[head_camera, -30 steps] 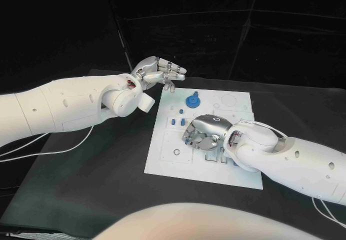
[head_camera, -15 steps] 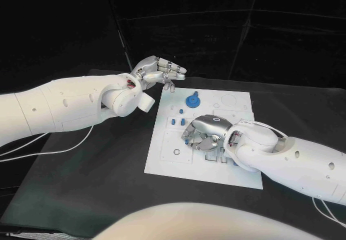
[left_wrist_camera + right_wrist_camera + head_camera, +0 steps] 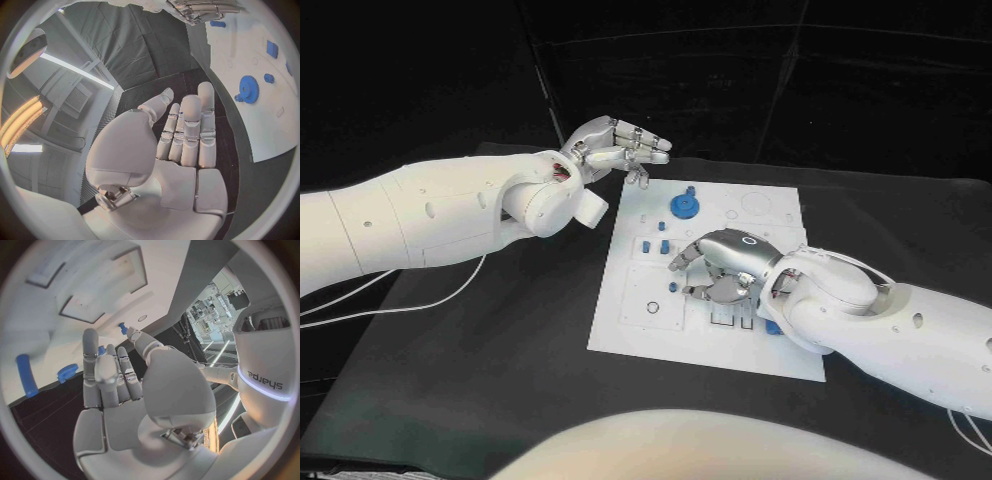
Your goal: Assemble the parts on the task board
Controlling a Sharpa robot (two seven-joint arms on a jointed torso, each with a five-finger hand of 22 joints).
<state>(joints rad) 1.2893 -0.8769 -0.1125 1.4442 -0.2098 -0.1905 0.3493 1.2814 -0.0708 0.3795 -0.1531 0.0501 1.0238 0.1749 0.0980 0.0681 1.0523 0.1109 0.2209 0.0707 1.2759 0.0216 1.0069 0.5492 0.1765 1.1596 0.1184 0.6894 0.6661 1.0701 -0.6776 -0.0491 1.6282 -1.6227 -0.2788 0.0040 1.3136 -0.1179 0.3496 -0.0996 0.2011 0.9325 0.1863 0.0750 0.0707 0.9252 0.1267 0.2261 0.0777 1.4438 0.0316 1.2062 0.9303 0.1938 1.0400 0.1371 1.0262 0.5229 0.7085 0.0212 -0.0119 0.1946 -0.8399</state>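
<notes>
As seen from the head: white board (image 3: 635, 300) mid-table (image 3: 459, 350), blue gear (image 3: 684, 203) flat near its far edge; left hand (image 3: 610, 145) raised off the far-left corner, fingers loosely curled on nothing; right hand (image 3: 723, 268) low over the board's middle, fingers curled, grasp not discernible. From left wrist: fingers (image 3: 187, 130) straight, side by side, empty. From right wrist: fingers (image 3: 106, 375) extended, nothing held, blue peg (image 3: 25, 375) on board.

A robotics lab (black-draped table (image 3: 473, 340), white task board (image 3: 632, 310)).
</notes>
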